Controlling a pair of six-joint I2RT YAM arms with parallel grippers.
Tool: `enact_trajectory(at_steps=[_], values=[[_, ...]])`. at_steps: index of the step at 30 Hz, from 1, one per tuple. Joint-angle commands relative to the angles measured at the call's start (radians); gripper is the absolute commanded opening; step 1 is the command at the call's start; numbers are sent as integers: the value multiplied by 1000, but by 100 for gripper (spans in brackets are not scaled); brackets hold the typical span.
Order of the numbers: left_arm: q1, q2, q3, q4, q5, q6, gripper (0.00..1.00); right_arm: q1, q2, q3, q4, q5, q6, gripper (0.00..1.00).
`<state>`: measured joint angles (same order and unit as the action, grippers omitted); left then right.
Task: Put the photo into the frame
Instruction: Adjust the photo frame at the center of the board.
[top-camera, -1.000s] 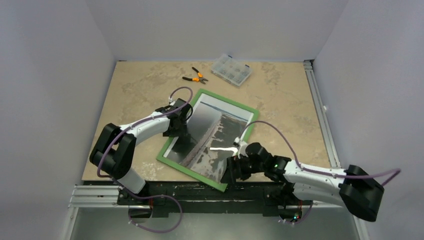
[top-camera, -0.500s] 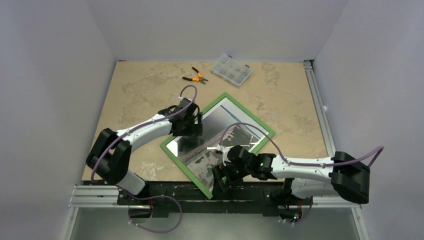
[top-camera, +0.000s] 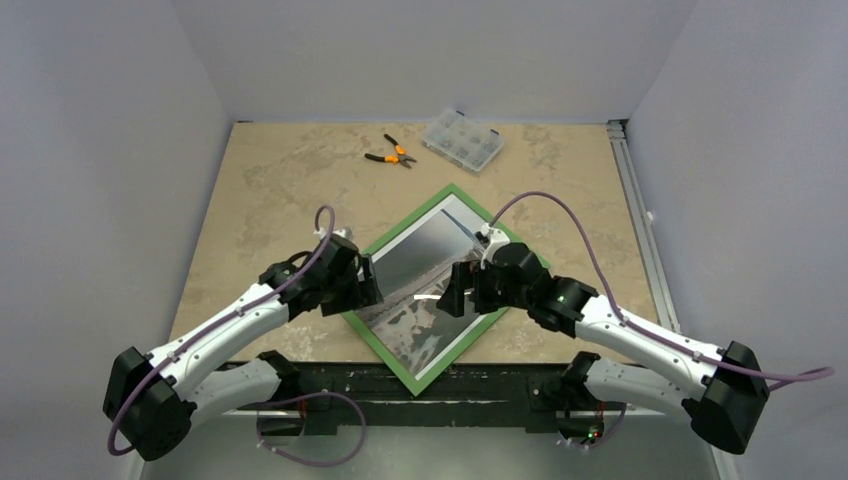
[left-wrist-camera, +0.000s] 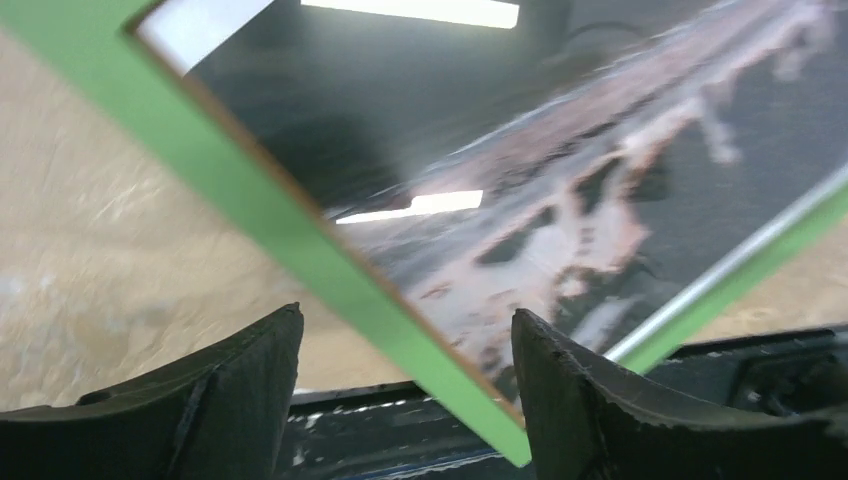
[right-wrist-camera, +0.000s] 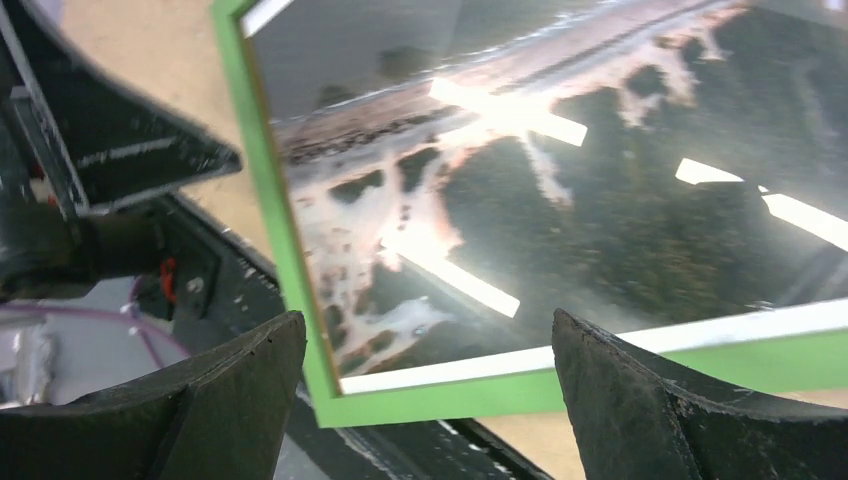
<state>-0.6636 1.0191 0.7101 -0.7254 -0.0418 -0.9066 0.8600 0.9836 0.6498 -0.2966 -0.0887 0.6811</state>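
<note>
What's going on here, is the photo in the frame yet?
The photo shows through the green frame, which lies face up and cornerwise on the table, its near corner past the front edge. The left gripper is at its left edge, the right gripper over its right side. Both are open; neither grips it.

The left arm (top-camera: 225, 325) and the right arm (top-camera: 640, 340) share one build: smooth white link shells between bulky matte-black joint housings. A thin purple cable (top-camera: 318, 228) runs along the left arm, and a second purple cable (top-camera: 536, 194) runs along the right. The left gripper (top-camera: 372, 290) and right gripper (top-camera: 450, 295) are black. From the wrist cameras their fingers (left-wrist-camera: 215, 405) are thick, curved and dull black. A small green light (top-camera: 563, 294) glows on the right arm.
</note>
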Motion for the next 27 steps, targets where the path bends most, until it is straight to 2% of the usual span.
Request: enact_trajectory(at_steps=[1, 4, 11, 16, 18, 21, 24, 27], values=[[4, -31, -88, -84, -45, -133, 70, -92, 22, 60, -85, 6, -59, 92], [8, -27, -130, -61, -46, -156, 63, -143, 24, 61, -81, -17, -60, 92], [38, 93, -165, 100, 9, -138, 60, -196, 0, 67, -98, -37, -67, 92], [44, 178, -112, 112, -6, -50, 41, -241, -6, 86, -146, -59, -98, 92], [44, 212, -85, 122, -2, 11, 26, -260, -9, 92, -158, -63, -105, 92], [44, 273, -29, 104, -17, 90, 13, -293, -13, 101, -165, -77, -112, 92], [47, 335, 33, 99, -23, 164, 6, -321, -12, 106, -157, -96, -112, 92], [57, 399, 106, 86, -46, 213, 4, -340, -3, 113, -150, -111, -113, 92]])
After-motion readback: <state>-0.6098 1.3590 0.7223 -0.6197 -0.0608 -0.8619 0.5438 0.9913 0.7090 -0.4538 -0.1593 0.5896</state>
